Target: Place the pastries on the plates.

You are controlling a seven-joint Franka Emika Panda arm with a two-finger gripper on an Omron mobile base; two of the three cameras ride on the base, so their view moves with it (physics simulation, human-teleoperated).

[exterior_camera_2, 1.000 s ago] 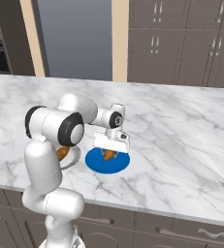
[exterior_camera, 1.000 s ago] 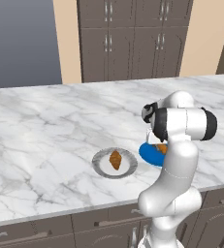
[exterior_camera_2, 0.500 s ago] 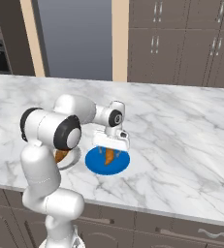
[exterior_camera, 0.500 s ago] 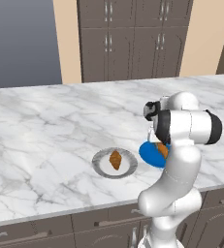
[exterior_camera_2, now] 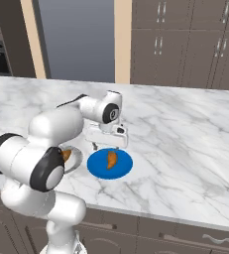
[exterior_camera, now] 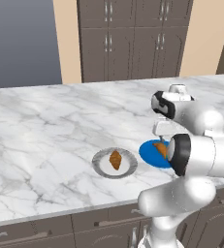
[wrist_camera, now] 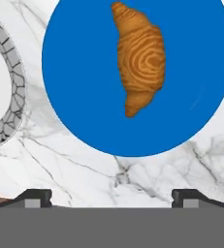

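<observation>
Moved: pincer (exterior_camera_2: pixel 107 145) has lifted clear of the blue plate (exterior_camera_2: pixel 94 167) since a second ago; pastry stays down on it.
Bench (exterior_camera: pixel 45 121): marble, carries both plates side by side, close but apart.
Arm: elbow folded back toward base, wrist pointing straight down over near edge of blue plate.
Blue plate: second pastry (wrist_camera: pixel 140 55) lies flat near centre, released.
Grey-rimmed plate (exterior_camera: pixel 102 167): first pastry (exterior_camera: pixel 115 159) sits mid-plate.
Pincer state: fingers (wrist_camera: pixel 33 197) spread wide, holding nothing.
Judgement: both placements look done; the raised pose is probably a retreat.
</observation>
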